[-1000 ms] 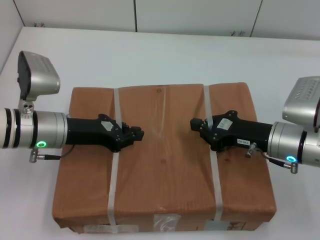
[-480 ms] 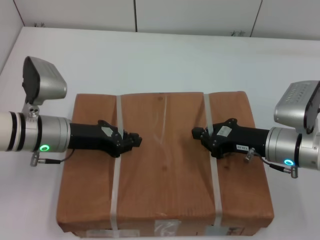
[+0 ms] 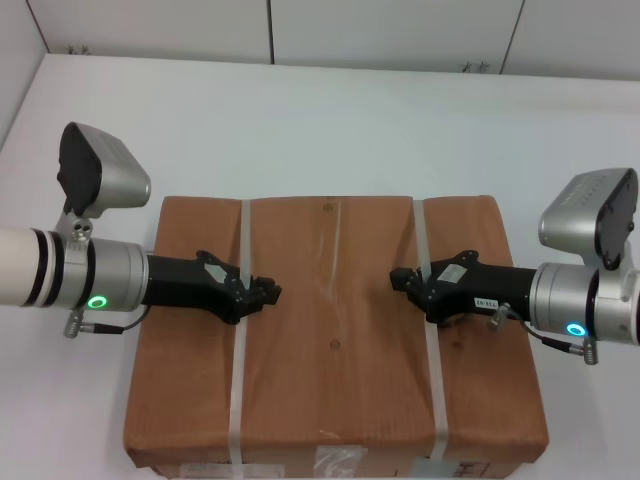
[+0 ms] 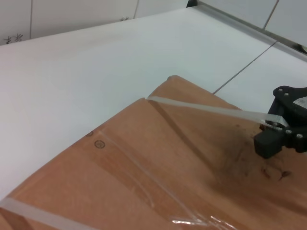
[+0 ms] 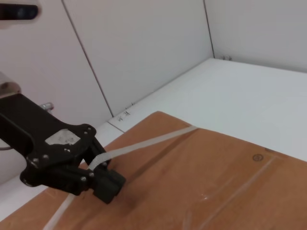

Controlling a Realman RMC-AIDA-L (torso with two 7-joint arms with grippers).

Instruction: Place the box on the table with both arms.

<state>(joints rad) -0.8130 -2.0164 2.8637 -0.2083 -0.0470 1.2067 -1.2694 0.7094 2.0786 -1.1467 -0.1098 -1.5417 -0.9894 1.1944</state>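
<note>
The brown cardboard box point(image 3: 335, 340) lies flat on the white table point(image 3: 300, 120), with clear tape and labels on its near side point(image 3: 340, 462). Two whitish straps cross it, the left strap point(image 3: 239, 400) and the right strap point(image 3: 432, 380). My left gripper point(image 3: 262, 292) is over the box's left part, shut on the left strap. The right wrist view shows the left gripper point(image 5: 106, 178) with that strap pulled up to it. My right gripper point(image 3: 405, 280) is shut on the right strap. The left wrist view shows the right gripper point(image 4: 271, 139) holding that strap raised off the box point(image 4: 144, 167).
White wall panels point(image 3: 400, 30) stand along the table's far edge and a wall point(image 3: 12, 70) runs along its left side. Bare white tabletop point(image 4: 72, 81) lies beyond and to both sides of the box.
The box and both grippers have sunk lower; the box looks smaller. Both grippers keep their hold on the straps.
</note>
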